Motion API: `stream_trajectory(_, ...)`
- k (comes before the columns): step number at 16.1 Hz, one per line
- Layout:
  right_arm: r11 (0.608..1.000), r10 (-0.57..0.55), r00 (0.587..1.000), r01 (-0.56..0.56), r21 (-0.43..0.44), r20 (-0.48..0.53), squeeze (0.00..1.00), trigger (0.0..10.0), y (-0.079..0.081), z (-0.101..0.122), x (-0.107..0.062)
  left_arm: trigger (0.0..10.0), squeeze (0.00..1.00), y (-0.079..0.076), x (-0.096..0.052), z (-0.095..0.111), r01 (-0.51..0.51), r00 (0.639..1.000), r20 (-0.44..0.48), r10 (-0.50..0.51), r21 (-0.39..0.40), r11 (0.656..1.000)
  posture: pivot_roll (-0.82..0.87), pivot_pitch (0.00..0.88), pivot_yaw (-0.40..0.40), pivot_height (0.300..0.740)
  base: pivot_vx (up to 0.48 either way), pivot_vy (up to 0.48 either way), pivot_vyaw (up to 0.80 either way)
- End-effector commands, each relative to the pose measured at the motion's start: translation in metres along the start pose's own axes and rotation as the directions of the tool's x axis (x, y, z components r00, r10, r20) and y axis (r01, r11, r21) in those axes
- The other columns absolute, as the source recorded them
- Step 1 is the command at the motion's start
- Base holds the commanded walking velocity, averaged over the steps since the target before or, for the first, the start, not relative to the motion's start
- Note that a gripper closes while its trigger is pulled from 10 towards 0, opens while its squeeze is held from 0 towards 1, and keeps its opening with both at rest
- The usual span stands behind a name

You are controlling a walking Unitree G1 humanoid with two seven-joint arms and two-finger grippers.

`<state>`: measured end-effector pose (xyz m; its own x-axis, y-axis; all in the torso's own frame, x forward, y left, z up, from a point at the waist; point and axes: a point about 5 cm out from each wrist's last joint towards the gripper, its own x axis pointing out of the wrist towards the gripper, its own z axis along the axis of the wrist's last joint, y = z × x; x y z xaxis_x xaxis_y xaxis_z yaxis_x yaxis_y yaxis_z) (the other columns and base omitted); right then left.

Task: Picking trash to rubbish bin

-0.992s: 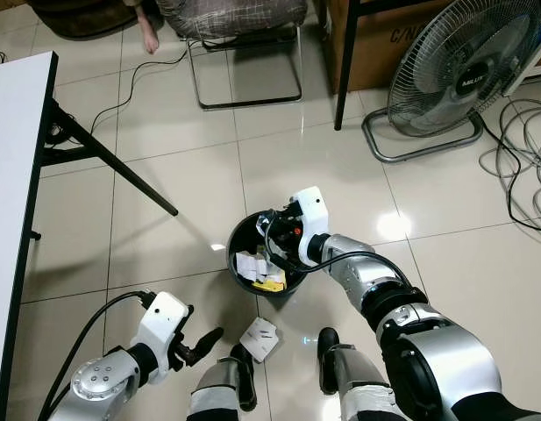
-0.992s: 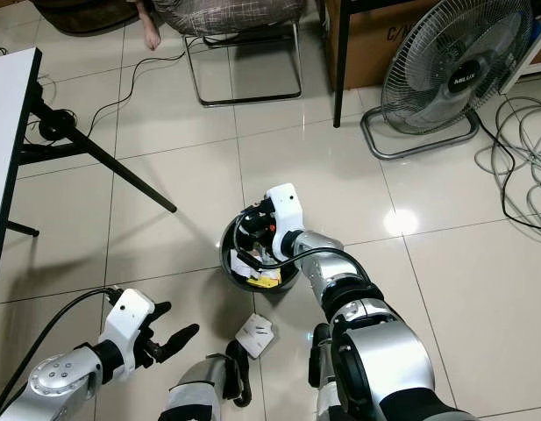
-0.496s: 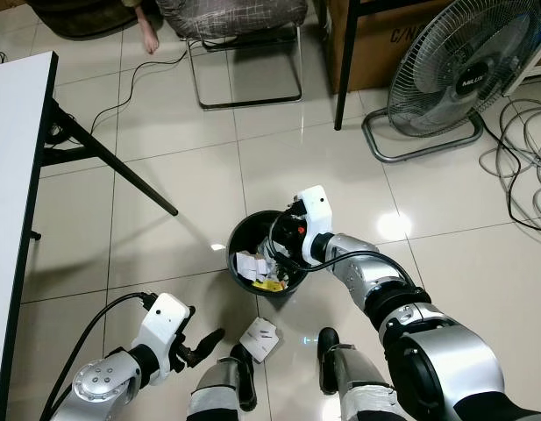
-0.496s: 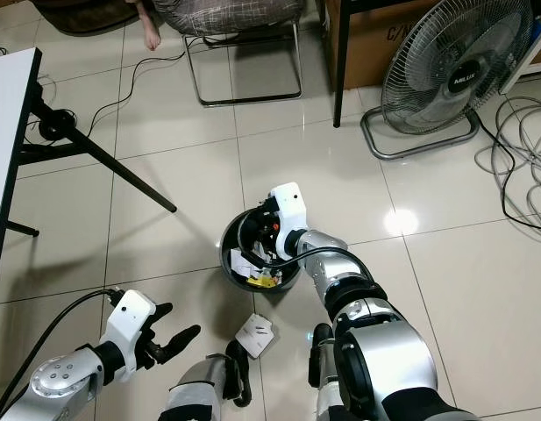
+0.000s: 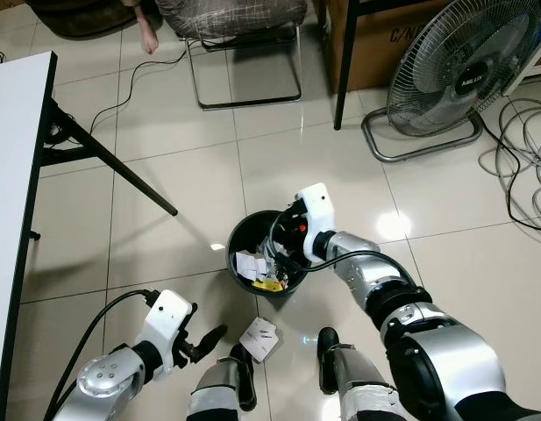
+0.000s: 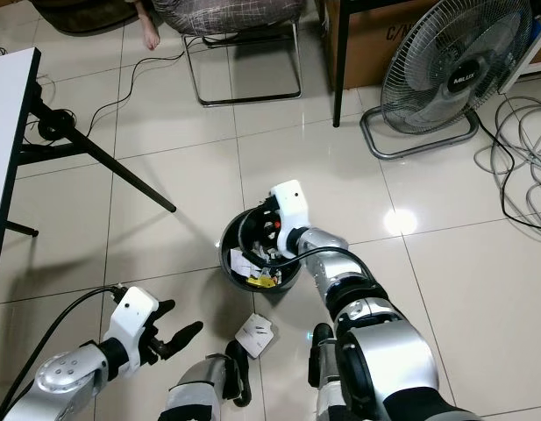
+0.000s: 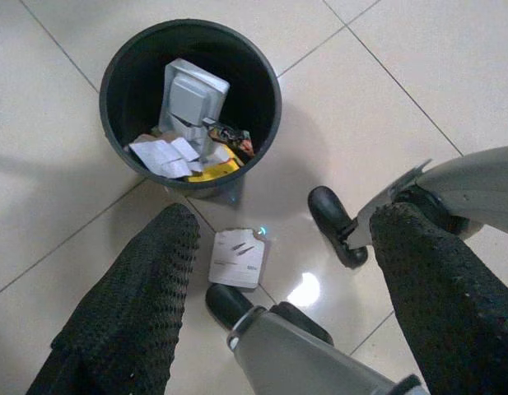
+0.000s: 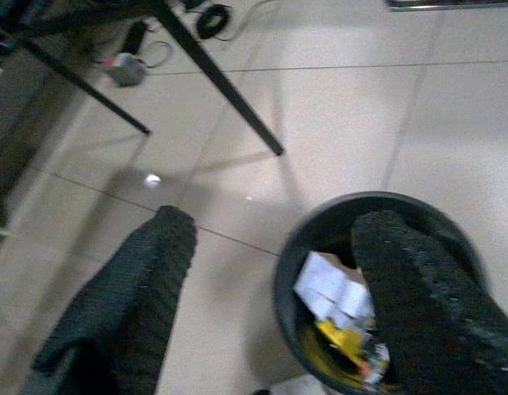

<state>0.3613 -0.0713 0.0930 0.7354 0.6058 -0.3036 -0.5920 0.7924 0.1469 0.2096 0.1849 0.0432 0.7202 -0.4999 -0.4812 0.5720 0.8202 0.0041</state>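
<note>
A black rubbish bin (image 5: 240, 235) stands on the tiled floor just ahead of me, holding white paper scraps, a grey carton (image 7: 188, 99) and a yellow wrapper (image 5: 270, 284). My right gripper (image 5: 275, 249) hangs over the bin's right rim; in the right wrist view its fingers (image 8: 155, 271) are spread open with nothing between them. A white piece of trash (image 5: 259, 338) lies flat on the floor between the bin and my feet. My left gripper (image 5: 204, 340) hovers low to the left of that trash, open and empty.
A white table (image 5: 16, 175) with slanted black legs (image 5: 112, 167) stands on the left. A metal chair (image 5: 248, 70), a person's foot (image 5: 149, 37), a cardboard box and a floor fan (image 5: 463, 70) with loose cables (image 5: 524, 158) line the back and right.
My right wrist has shifted slightly rightward over the bin. The left gripper has moved a little to the right. The white trash on the floor has not moved.
</note>
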Motion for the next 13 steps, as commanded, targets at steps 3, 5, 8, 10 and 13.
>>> stream_trajectory(3, 0.996, -0.05, 0.998, 0.053, -0.072, 0.05, 0.0, 10.0, -0.011, 0.01, -0.005, 10.0, 0.0, 0.001, 0.003, -0.007, -0.021, 1.0, -0.019, 0.021, -0.011, 1.0, 0.0, 0.324, 0.109, 0.74, 0.0, 0.0, 0.0)
stream_trajectory(5, 0.989, -0.111, 0.989, 0.119, -0.087, 0.093, 0.0, 10.0, -0.024, 0.019, -0.012, 10.0, 0.0, 0.003, 0.012, -0.003, -0.037, 0.999, 0.003, 0.037, -0.01, 0.999, -0.01, 0.293, 0.103, 0.74, 0.0, 0.0, 0.0)
stream_trajectory(8, 0.978, -0.183, 0.965, 0.198, -0.062, 0.189, 0.0, 10.0, -0.041, 0.038, -0.024, 10.0, 0.0, 0.016, 0.023, 0.011, -0.173, 0.981, 0.084, 0.174, -0.021, 0.985, -0.03, 0.228, 0.096, 0.74, 0.0, 0.0, 0.0)
stream_trajectory(10, 0.97, -0.202, 0.952, 0.226, -0.084, 0.231, 0.0, 10.0, -0.043, 0.046, -0.028, 10.0, 0.0, 0.026, 0.026, 0.027, -0.263, 0.952, 0.154, 0.266, -0.036, 0.964, -0.04, 0.19, 0.092, 0.74, 0.0, 0.0, 0.0)
stream_trajectory(13, 0.961, -0.2, 0.937, 0.245, -0.129, 0.285, 0.0, 10.0, -0.039, 0.056, -0.033, 10.0, 0.0, 0.041, 0.027, 0.049, -0.399, 0.882, 0.24, 0.405, -0.076, 0.914, -0.05, 0.149, 0.084, 0.74, 0.0, 0.0, 0.0)
